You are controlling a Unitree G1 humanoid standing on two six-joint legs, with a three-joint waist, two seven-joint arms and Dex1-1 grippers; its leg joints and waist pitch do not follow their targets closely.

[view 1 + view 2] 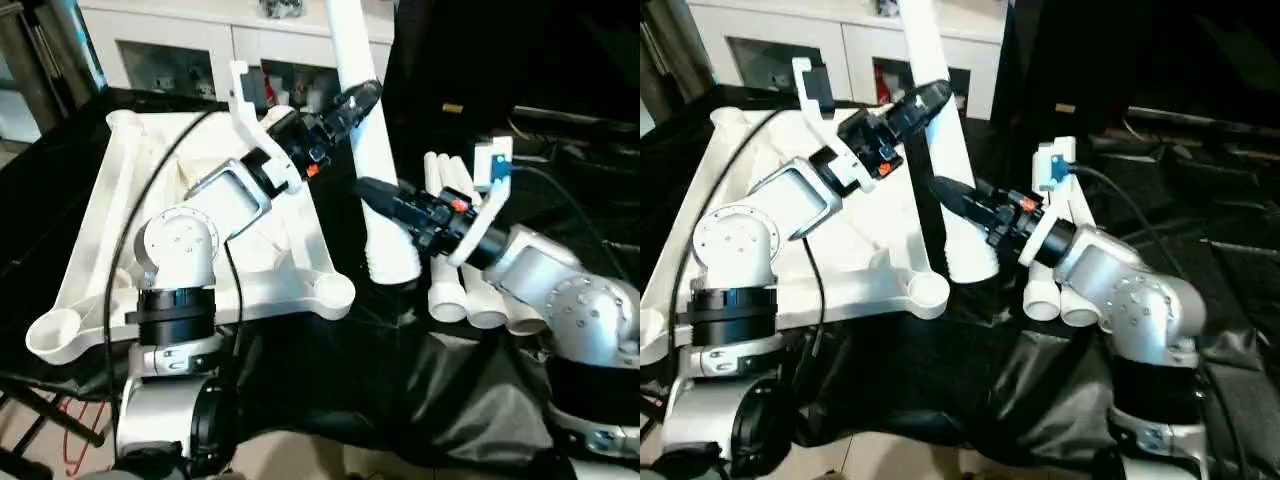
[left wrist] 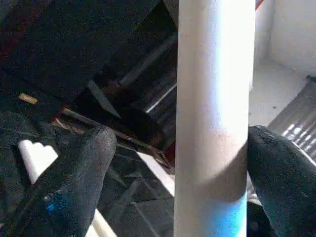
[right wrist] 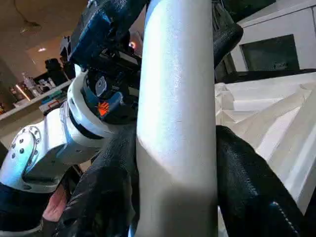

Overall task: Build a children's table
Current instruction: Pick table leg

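The white tabletop (image 1: 95,225) lies underside up on the black cloth, ribs and round corner sockets (image 1: 335,290) showing. One long white leg (image 1: 372,150) stands nearly upright just right of the near corner socket, its ribbed lower end (image 1: 395,262) in the air well above the cloth. My right gripper (image 1: 376,192) is shut on the leg low down, its fingers (image 3: 247,182) pressed against both sides. Higher up, my left gripper (image 1: 360,98) is open around the same leg (image 2: 212,98), with a gap beside one finger (image 2: 84,168). Three more legs (image 1: 455,290) lie side by side behind my right arm.
A white glass-fronted cabinet (image 1: 180,40) stands behind the table. Black cloth (image 1: 400,380) covers the work surface and hangs over its front edge. Cables run along both forearms. Dark equipment fills the back right.
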